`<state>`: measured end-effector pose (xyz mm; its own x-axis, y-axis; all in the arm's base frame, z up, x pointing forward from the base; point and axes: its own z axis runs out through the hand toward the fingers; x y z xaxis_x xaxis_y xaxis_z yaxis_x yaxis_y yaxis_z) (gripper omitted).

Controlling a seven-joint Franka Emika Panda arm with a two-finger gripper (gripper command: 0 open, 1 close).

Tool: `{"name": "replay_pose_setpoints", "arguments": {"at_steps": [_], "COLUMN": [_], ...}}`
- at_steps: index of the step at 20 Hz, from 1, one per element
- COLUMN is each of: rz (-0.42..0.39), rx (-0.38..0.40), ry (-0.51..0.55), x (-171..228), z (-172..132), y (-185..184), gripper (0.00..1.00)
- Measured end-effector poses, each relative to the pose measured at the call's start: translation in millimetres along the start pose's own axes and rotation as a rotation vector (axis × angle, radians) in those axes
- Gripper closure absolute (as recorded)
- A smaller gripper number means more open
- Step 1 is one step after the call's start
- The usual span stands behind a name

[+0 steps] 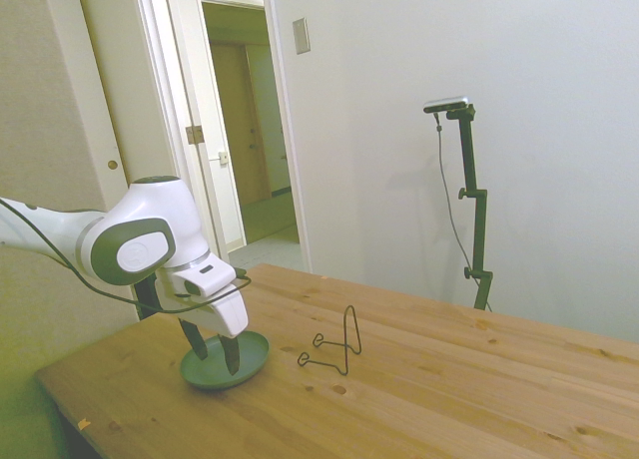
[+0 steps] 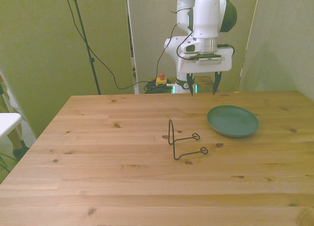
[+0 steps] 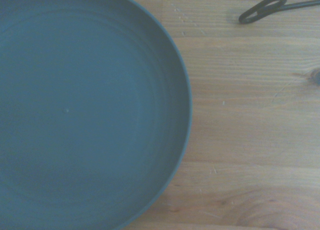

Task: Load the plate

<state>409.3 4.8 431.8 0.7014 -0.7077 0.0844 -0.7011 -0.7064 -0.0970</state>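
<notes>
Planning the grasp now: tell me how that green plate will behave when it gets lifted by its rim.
The plate looks rigid and thin-walled, so probably light and unbending. Its surface looks smooth in the wrist view, so it may slip. The rim is shallow and it lies flat on the table, leaving the open gripper little edge; it would likely tilt once lifted from one side.

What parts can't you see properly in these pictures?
- Plate: in the side view the gripper stands in front of it and covers part of it.
- Plate: in the wrist view the picture's edges cut most of its rim off.
- Wire stand: the wrist view shows only one loop end; the rest runs out of frame.
</notes>
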Motion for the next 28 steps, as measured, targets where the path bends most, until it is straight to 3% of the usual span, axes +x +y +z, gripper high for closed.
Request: {"name": "replay_pose_setpoints", "arguments": {"at_steps": [7,14,23,24,28], "rz": [0.003,-0.087,-0.195,-0.202,-0.22], "rx": [0.027,0.07,0.109,0.11,0.119], "ry": [-0.042,-0.169,-0.256,-0.26,-0.259], "x": [20,54,62,60,54], "z": [5,35,72,74,78], "y": [-7,-31,-50,-52,-59], "gripper": [0.0,0.0,0.0,1.0,1.0]}}
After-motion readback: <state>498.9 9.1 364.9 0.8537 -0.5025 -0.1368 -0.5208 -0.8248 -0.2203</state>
